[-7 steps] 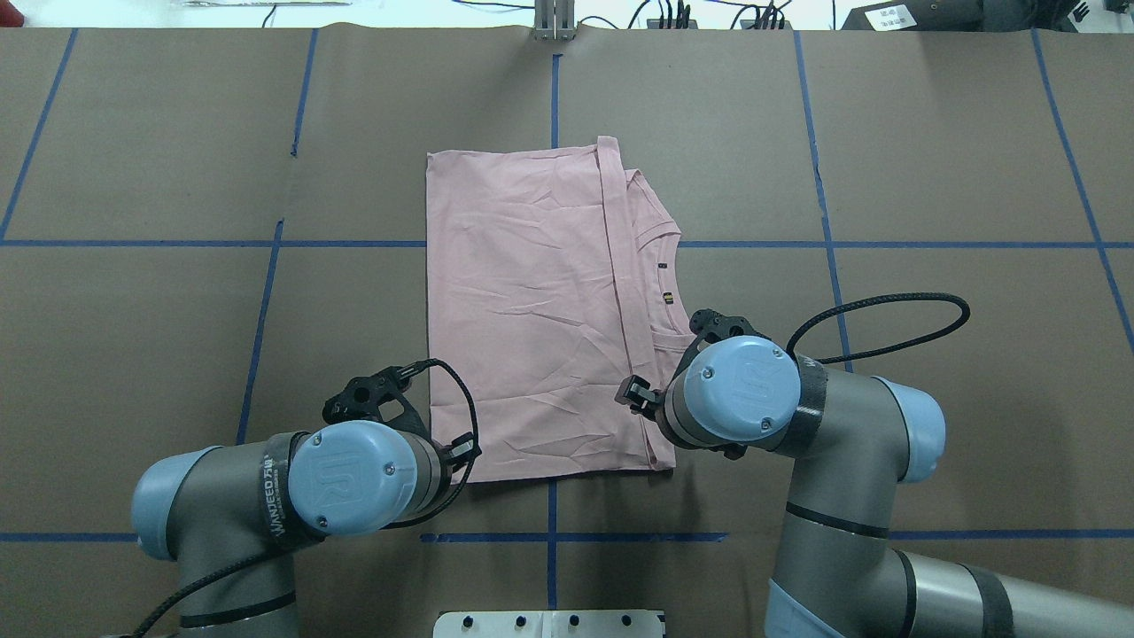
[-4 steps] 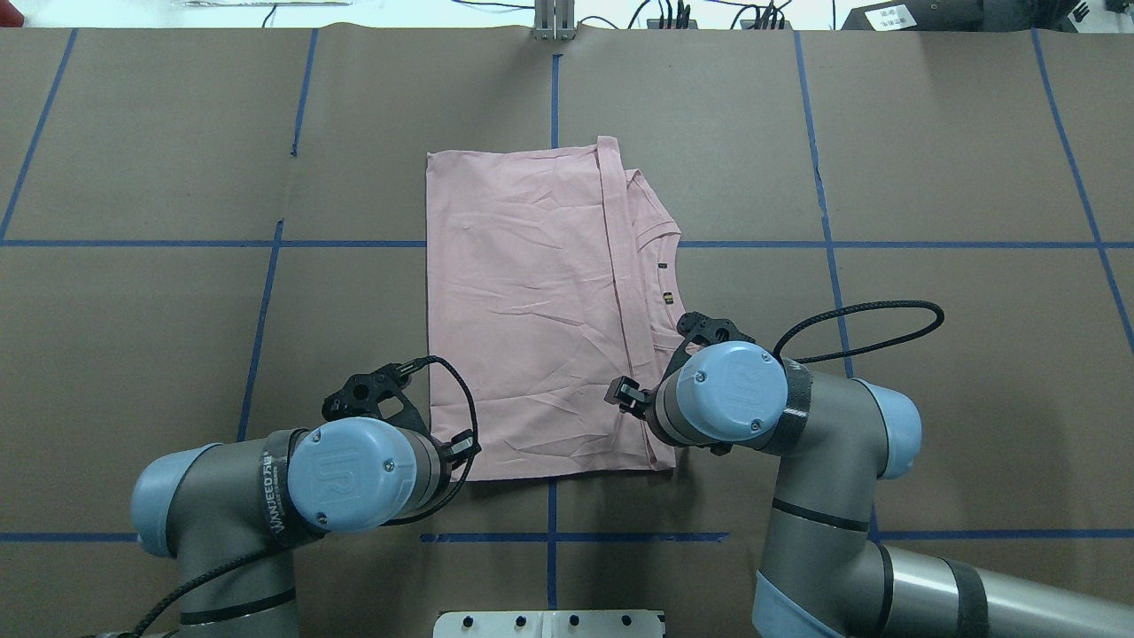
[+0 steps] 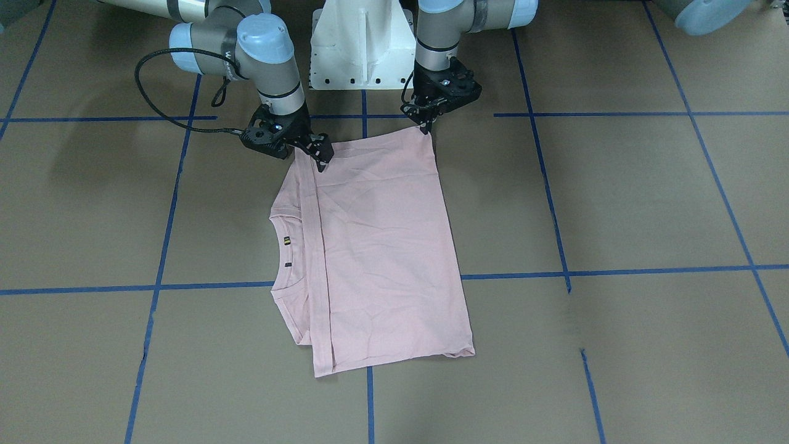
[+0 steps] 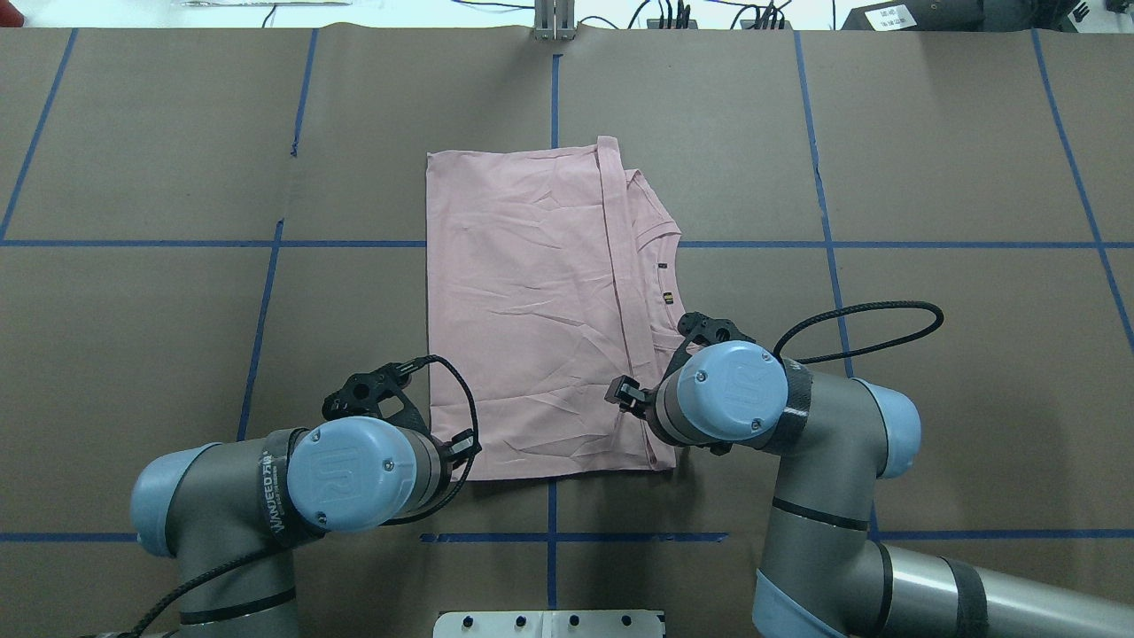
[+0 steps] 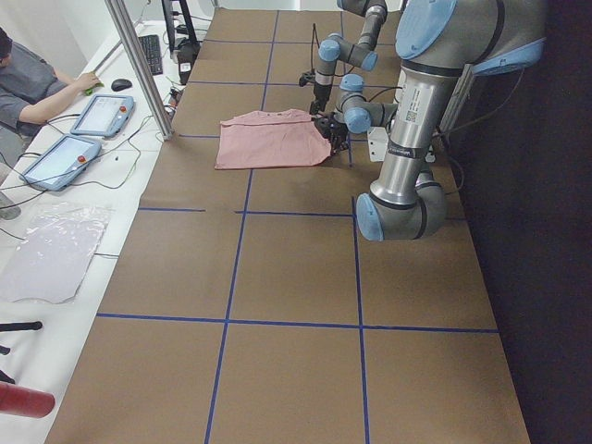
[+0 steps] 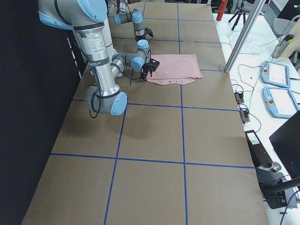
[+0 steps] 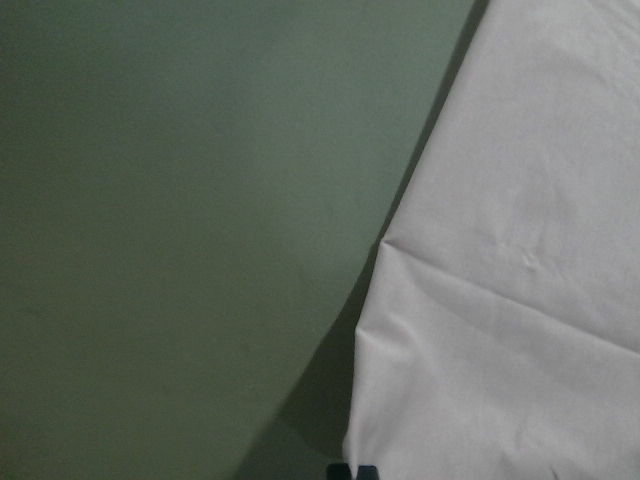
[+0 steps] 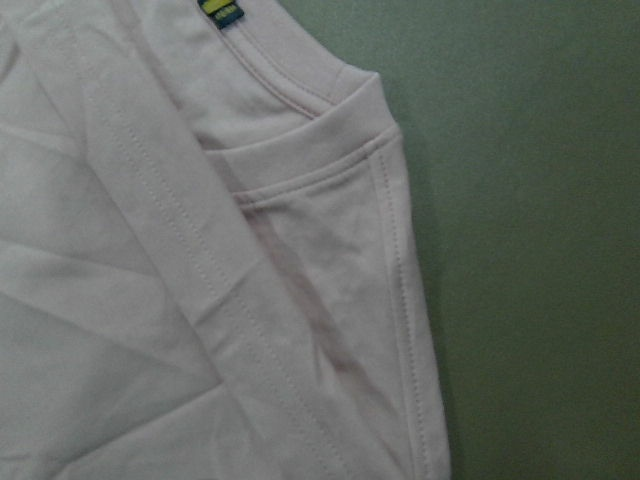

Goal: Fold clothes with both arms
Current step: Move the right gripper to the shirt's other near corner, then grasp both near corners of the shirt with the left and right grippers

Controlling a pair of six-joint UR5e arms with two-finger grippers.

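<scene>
The pink T-shirt (image 5: 270, 141) lies folded flat on the brown-papered table (image 5: 296, 277), which is gridded with blue tape lines (image 5: 354, 250). The left gripper (image 5: 333, 139) is at the shirt's nearer robot-side corner and the right gripper (image 5: 318, 98) at the farther one; the left is shut, while whether the right is open or closed cannot be determined. Across from the robot, a seated person (image 5: 28, 88) has a hand near two screen pendants (image 5: 102, 113).

Left arm (image 4: 217, 501) and right arm (image 4: 833, 421) low, left pincer (image 3: 425, 125) and right pincer (image 3: 320, 157) tips-down.
</scene>
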